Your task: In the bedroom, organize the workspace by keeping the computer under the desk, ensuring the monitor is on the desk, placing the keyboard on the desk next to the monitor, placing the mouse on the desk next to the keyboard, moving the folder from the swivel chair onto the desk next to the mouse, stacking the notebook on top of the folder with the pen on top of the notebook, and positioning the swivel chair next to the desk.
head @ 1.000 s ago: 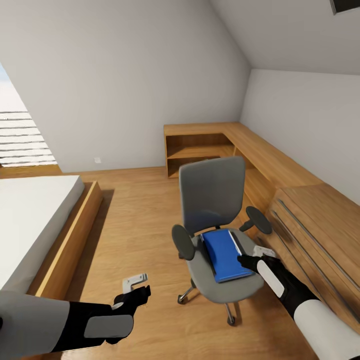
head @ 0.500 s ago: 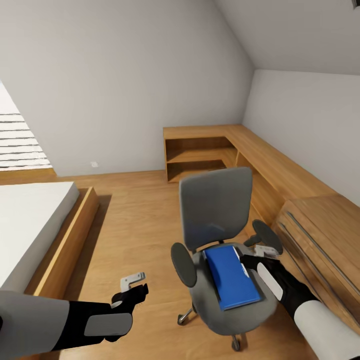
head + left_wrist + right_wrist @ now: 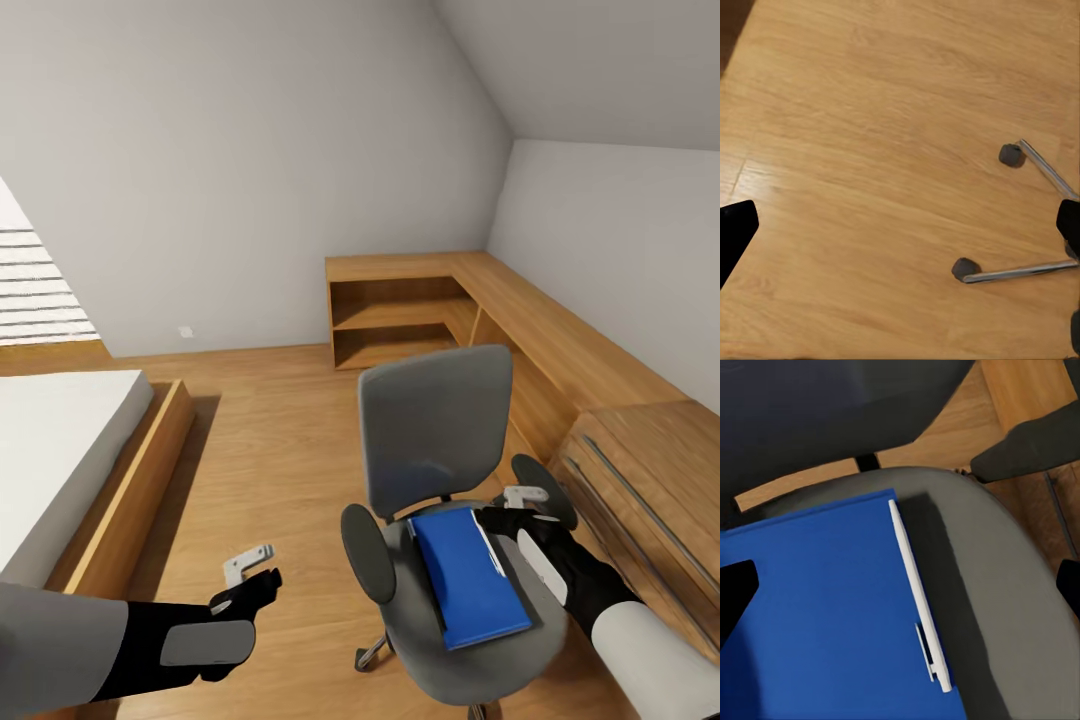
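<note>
Folder lies on the swivel chair; your right gripper hovers unclenched beside it. Nudge the castored seat and it rolls away.

Blue folder lies on swivel chair seat.

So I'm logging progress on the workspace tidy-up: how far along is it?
Early. The folder still lies on the swivel chair seat. In hand: the right end effector hovers open at the white pen along its edge, not gripping; the left end effector hangs open over floor. Everything else remains.
</note>
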